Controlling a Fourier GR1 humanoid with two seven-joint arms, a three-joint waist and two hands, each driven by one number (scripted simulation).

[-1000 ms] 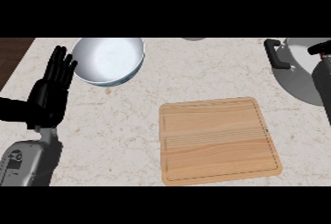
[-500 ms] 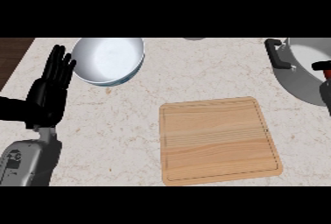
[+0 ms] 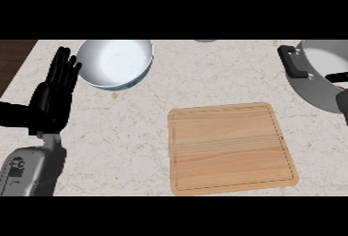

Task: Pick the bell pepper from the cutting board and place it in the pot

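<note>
Worktop [image 3: 211, 78] viewed from above. At the left edge the left hand [image 3: 53, 94] is held upright and at rest, its fingers straight and apart, with nothing in it. A white bowl [image 3: 115, 62] is set near the far left corner. The cutting board [image 3: 231, 147], towards the front right, is bare. The pot [image 3: 319, 69], with its black handle [image 3: 293, 62], is cut off by the right edge near the far right corner. A red sliver, taken to be the bell pepper [image 3: 339, 78], is seen at that edge over the pot's opening, just above the grey right forearm [image 3: 343, 101]. Of the right hand [image 3: 337, 73] only a dark strip is shown, so whether it is clamped on the bell pepper cannot be told. A release too close to the pot's rim is judged the main risk: the bell pepper could be tipped out onto the worktop, or the pot nudged by the forearm. The bell pepper's long axis and the direction of its stem cannot be read, as too little of it is shown.
</note>
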